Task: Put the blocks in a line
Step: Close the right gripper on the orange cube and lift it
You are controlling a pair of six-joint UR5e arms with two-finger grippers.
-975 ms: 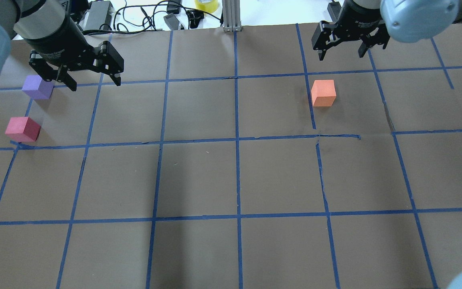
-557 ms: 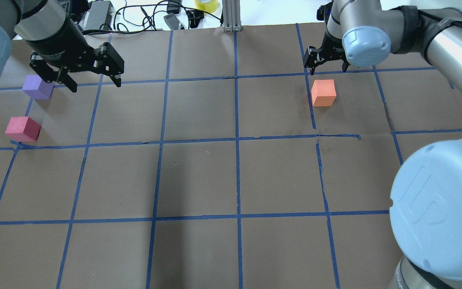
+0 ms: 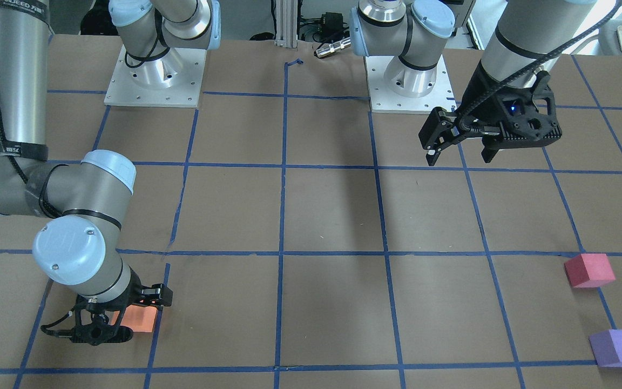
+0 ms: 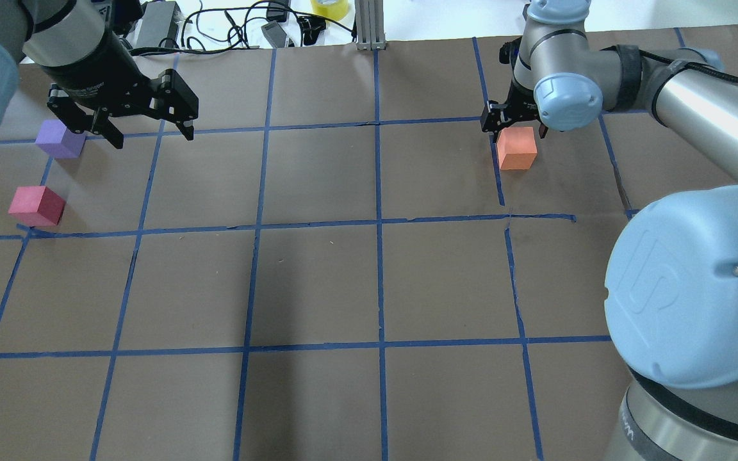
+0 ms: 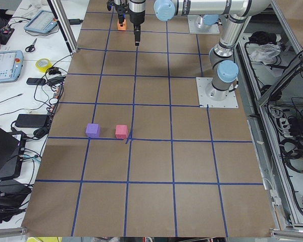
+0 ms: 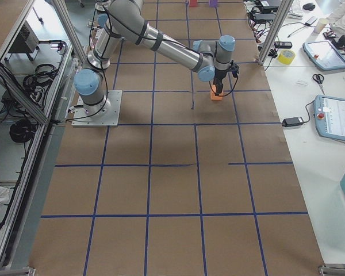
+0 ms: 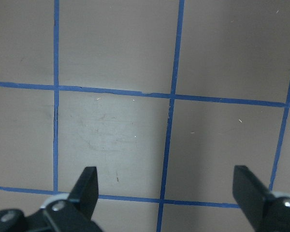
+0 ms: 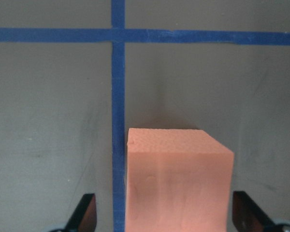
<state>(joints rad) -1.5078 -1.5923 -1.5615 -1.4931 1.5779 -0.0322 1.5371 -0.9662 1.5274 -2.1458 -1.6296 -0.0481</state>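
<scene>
Left gripper first: it is held wide open, high above the table, with nothing between its jaws. Only brown paper and blue tape lines are shown by its wrist camera. Out toward the table's left edge the purple block is found flat on the paper, untouched. The pinkish-red block is set near it, apart from it and closer to the robot (a loose pair, running along the table's depth).

Over to the right now. The orange block is seen well apart from the other two, flat on the paper just beside a tape line. The right gripper is positioned low over it, opened a little wider than the cube, with one finger down each side. In the right wrist view a gap is visible at one finger, so no squeeze is judged to have been applied yet.

So, progress: nothing can be counted as done. The three blocks are spread out, with no line through them. The grasp of the orange block is judged to be the step in hand. Left to be done are the closing, the lift, the carry across to the pair, and the placing in line with them. Whether that pair will need straightening cannot be told.
</scene>
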